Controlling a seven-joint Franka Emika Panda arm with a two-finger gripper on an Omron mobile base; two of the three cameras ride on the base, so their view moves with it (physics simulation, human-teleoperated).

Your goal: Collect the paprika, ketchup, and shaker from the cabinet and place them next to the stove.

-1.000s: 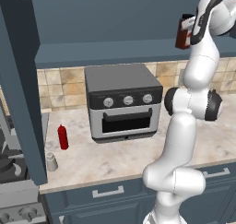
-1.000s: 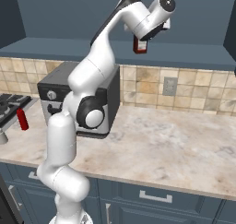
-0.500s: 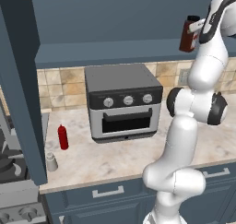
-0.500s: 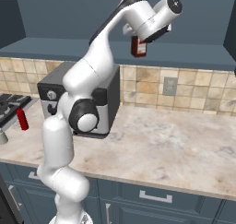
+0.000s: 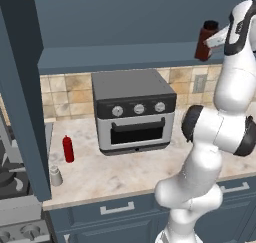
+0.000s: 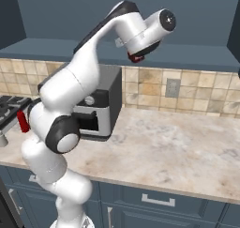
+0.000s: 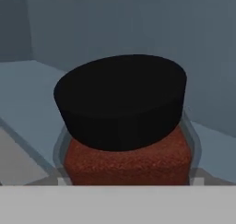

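The toaster oven [image 5: 133,111] stands left, below the shelf; the raised arm's gripper [image 5: 216,38] clamps the paprika [image 5: 204,39].

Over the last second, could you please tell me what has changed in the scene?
The white arm has moved slightly downward, carrying the dark reddish-brown black-capped spice jar with it along the front of the blue-grey cabinet shelf. The claw stays closed around that jar. The slim red ketchup bottle, small pale shaker and silver toaster oven have not moved on the counter.
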